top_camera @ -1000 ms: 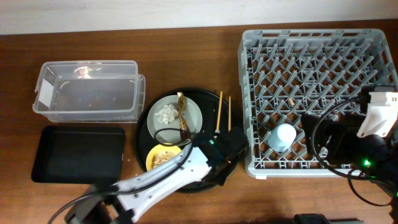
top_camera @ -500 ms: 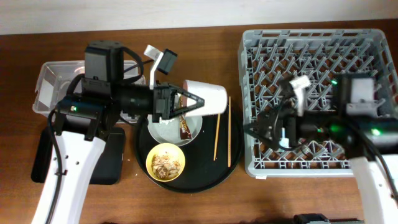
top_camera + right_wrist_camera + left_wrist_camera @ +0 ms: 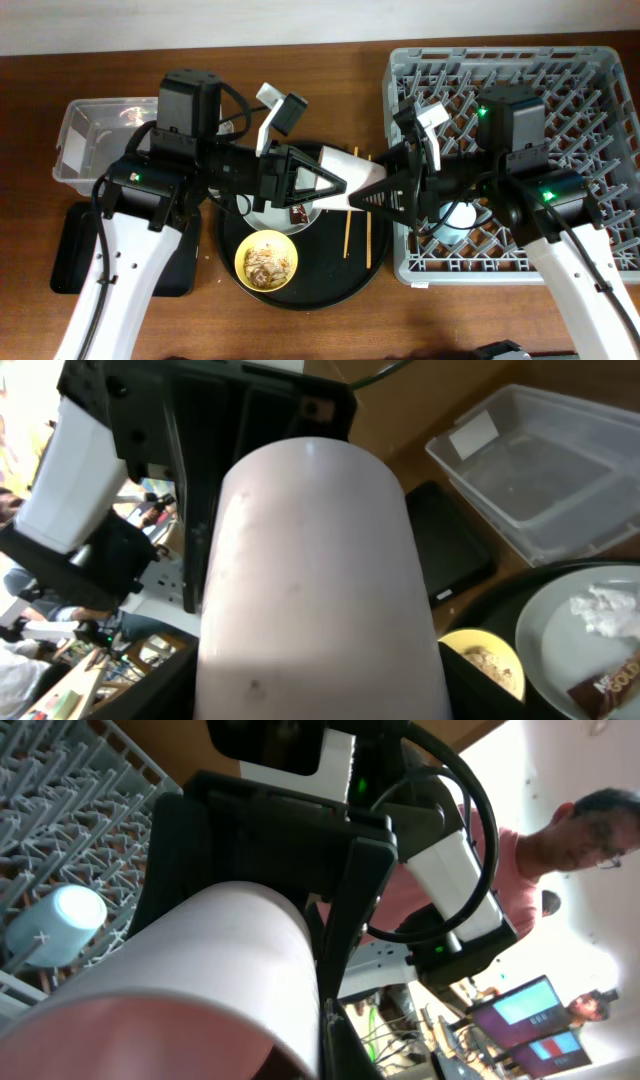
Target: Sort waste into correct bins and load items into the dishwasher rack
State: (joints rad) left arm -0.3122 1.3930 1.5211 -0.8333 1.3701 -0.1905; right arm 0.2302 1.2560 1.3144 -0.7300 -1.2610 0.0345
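The small pink cup [image 3: 345,170] hangs sideways above the round black tray, between my two grippers. My left gripper [image 3: 335,182] is shut on its rim; the cup fills the left wrist view [image 3: 200,960]. My right gripper [image 3: 366,194] meets it from the rack side, its fingers [image 3: 470,685] still open and closing around the cup [image 3: 310,580]. The small blue cup [image 3: 460,213] stands upside down in the grey rack [image 3: 560,70]. The yellow bowl [image 3: 266,260] holds food scraps. The plate [image 3: 570,640] carries the white tissue [image 3: 600,605] and the snack wrapper [image 3: 600,695].
Two chopsticks [image 3: 348,235] lie on the round black tray [image 3: 330,285]. The clear tub [image 3: 100,130] stands at the back left, with the flat black tray [image 3: 75,250] in front of it. My left arm hides most of the plate from overhead.
My right gripper has moved left out of the rack to the pink cup. My left gripper has carried the cup upward.
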